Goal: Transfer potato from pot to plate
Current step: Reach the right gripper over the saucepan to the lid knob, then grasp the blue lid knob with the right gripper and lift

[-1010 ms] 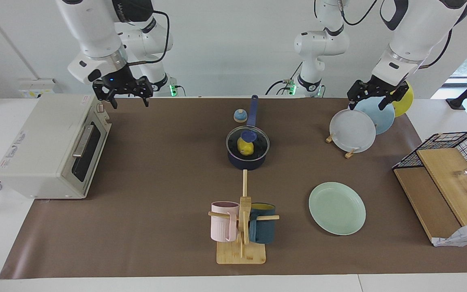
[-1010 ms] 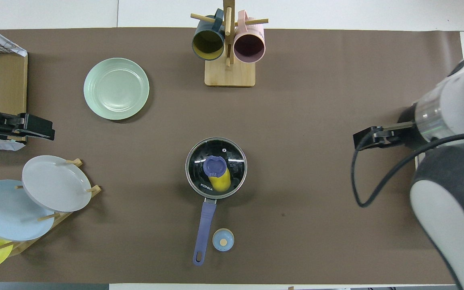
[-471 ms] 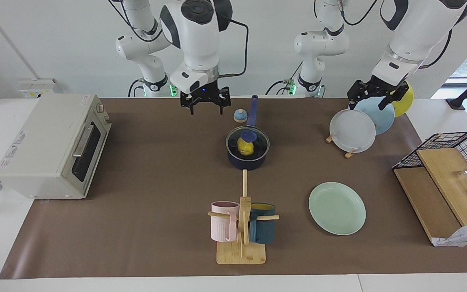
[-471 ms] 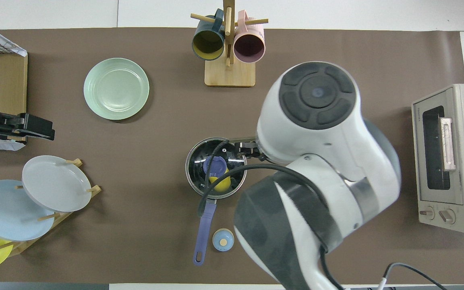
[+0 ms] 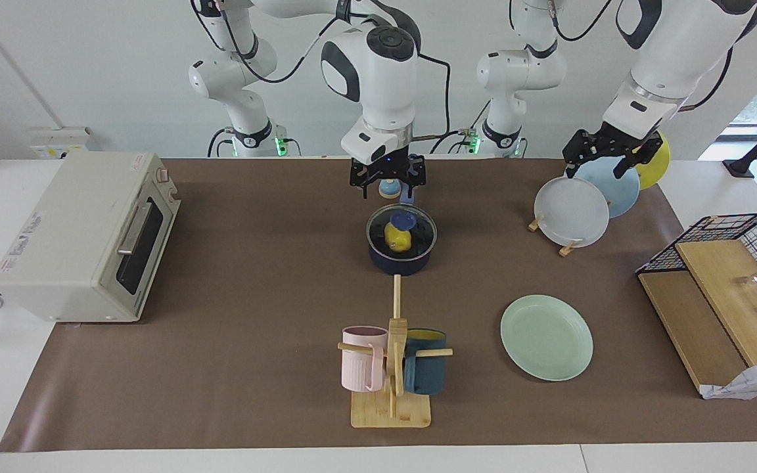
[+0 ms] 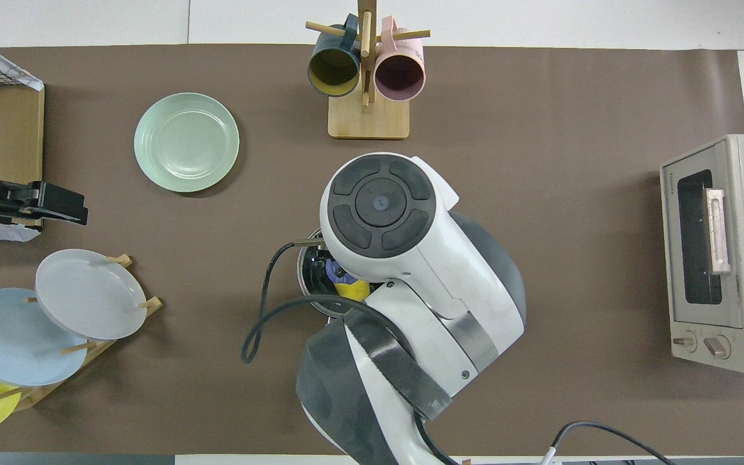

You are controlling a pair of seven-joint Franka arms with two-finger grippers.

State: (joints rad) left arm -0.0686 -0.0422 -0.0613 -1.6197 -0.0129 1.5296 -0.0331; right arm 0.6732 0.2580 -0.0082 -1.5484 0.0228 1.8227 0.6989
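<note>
The dark navy pot point(image 5: 399, 261) stands mid-table under a glass lid point(image 5: 418, 231) with a blue knob. The yellow potato point(image 5: 397, 240) shows through the lid, inside the pot. In the overhead view my right arm covers most of the pot point(image 6: 303, 271); a bit of potato point(image 6: 351, 291) shows. The mint-green plate point(image 5: 546, 336) lies empty, farther from the robots, toward the left arm's end point(image 6: 186, 142). My right gripper point(image 5: 388, 186) hangs open and empty over the pot. My left gripper point(image 5: 598, 167) waits open beside the plate rack.
A small blue dome point(image 5: 389, 192) sits beside the pot's handle. A rack point(image 5: 566, 248) holds grey-white, light blue and yellow plates. A mug tree point(image 5: 391, 368) holds pink and teal mugs. A toaster oven point(image 5: 83, 236) and a wire basket point(image 5: 740, 226) stand at the table's ends.
My right arm has swung from over the toaster oven across the table; its gripper now hangs over the pot. The left arm, pot and plate have not moved.
</note>
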